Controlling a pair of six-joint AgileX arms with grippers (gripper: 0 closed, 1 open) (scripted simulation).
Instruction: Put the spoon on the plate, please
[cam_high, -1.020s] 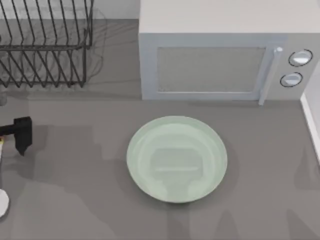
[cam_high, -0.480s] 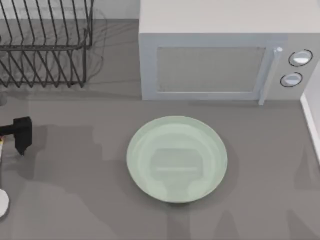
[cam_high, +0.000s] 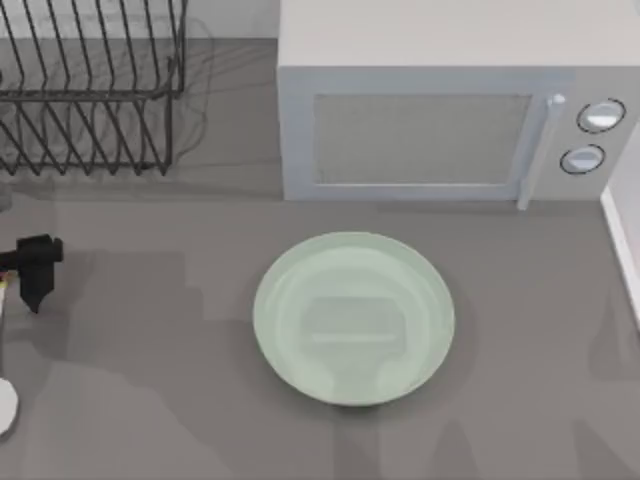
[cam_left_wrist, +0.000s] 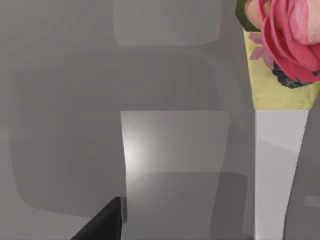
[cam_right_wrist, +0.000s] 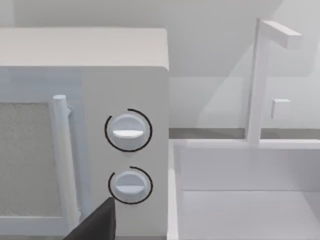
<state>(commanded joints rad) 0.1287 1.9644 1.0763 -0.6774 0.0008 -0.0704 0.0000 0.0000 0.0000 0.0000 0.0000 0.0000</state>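
The left gripper (cam_high: 36, 280) sits at the far left edge of the bench (cam_high: 150, 400). It has tipped and slid a little more to the left since a moment ago. I cannot tell how its jaws stand. The plate (cam_high: 354, 318) waits in the middle, with nothing on it. The spoon is still at the far left edge, partly in view, so the job has barely begun.

No readable text, labels, brands or numbers appear on anything.
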